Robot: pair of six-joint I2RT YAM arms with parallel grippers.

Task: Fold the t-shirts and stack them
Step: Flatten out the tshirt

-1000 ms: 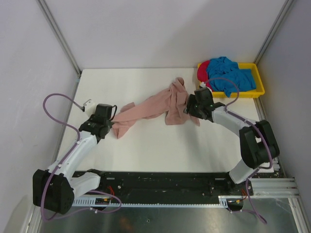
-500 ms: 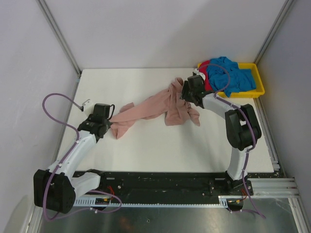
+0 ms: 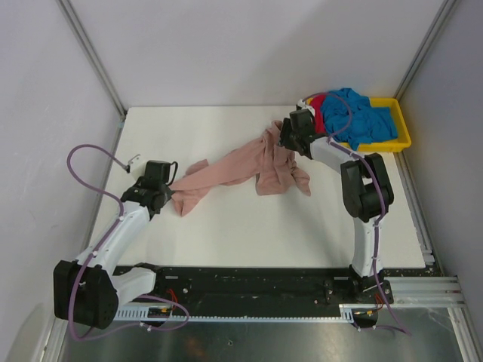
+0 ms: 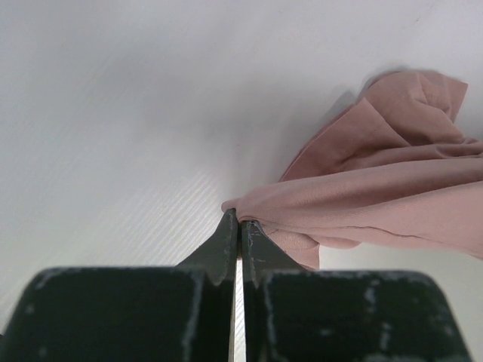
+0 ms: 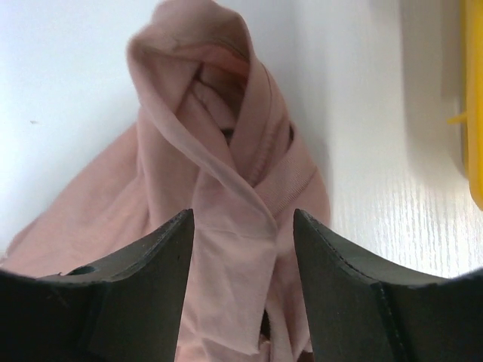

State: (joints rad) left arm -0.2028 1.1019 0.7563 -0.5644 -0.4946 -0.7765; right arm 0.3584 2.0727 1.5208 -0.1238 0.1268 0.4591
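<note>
A dusty pink t-shirt (image 3: 241, 166) lies crumpled in a long twisted band across the middle of the table. My left gripper (image 3: 167, 193) is at its near-left end. The left wrist view shows that gripper (image 4: 240, 219) shut, with an edge of the pink cloth (image 4: 392, 188) pinched at its tips. My right gripper (image 3: 285, 140) hovers over the shirt's far bunched end. Seen from the right wrist, it (image 5: 243, 220) is open, and a twisted fold of the pink t-shirt (image 5: 219, 151) lies between and beyond its fingers. A blue t-shirt (image 3: 362, 117) and a red one (image 3: 317, 109) are piled in the tray.
The yellow plastic tray (image 3: 404, 140) stands at the far right corner, just right of my right gripper, and its edge (image 5: 474, 113) shows in the right wrist view. Grey walls close in the white table (image 3: 226, 226) on three sides. A small white piece at the left is part of my left wrist's mount.
My right arm has swung away from me and to the left, from the shirt's right side to its far bunched end by the tray. The left arm and shirt have stayed put.
</note>
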